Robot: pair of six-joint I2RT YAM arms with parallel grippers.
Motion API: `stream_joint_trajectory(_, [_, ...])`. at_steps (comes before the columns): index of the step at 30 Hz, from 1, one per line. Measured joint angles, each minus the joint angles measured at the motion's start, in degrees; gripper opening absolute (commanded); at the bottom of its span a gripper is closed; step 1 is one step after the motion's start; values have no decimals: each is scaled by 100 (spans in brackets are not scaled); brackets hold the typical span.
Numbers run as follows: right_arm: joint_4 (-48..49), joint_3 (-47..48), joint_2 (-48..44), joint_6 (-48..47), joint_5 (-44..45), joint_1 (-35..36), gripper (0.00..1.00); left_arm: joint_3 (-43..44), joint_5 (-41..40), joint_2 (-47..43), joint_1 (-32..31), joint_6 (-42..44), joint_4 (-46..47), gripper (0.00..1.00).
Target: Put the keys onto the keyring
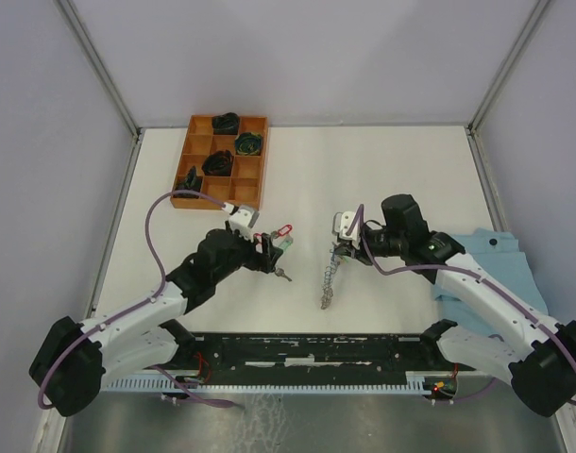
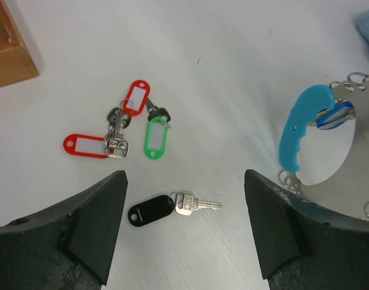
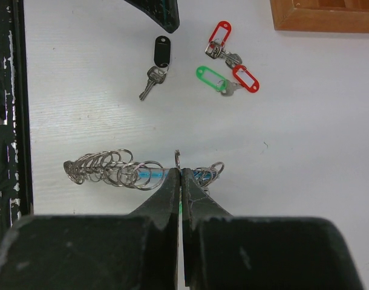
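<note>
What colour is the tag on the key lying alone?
The tag is black; left wrist view shows it best.

I am counting four tags: two red oblong plastic tags (image 2: 84, 145) (image 2: 136, 96), one green plastic tag (image 2: 155, 138) and one black plastic tag (image 2: 151, 209). I am seeing one small silver metal key (image 2: 196, 204) lying clear; the clustered keys are overlapping too much to count. I am also counting one loop of coiled silver metal rings (image 3: 106, 169) and one orange wooden compartment tray (image 1: 251, 192) holding four dark bundles (image 1: 226, 122) (image 1: 247, 142) (image 1: 217, 163) (image 1: 189, 178).
</note>
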Motion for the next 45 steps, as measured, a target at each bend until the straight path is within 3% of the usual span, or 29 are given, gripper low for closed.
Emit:
stream_joint_trajectory(12, [-85, -90, -13, -212, -114, 0, 1, 1333, -103, 1397, 0, -186, -1904, 75])
stream_joint_trajectory(17, [-144, -90, -24, -275, 101, 0, 1, 1593, -299, 1801, -138, -1058, -2385, 73])
stream_joint_trajectory(23, [-179, -90, -129, -308, 251, 0, 1, 2251, -964, 2597, -675, -2354, -3126, 63])
stream_joint_trajectory(31, [-107, -166, -417, -326, 363, 0, 1, 2942, -1764, 3429, -1047, -3233, -3823, 59])
stream_joint_trajectory(37, [-63, -245, -560, -328, 424, 0, 1, 3418, -2210, 3620, -951, -3001, -4026, 57])
stream_joint_trajectory(45, [-33, -319, -660, -348, 442, 0, 1, 3591, -2044, 3633, -319, -1482, -3788, 52])
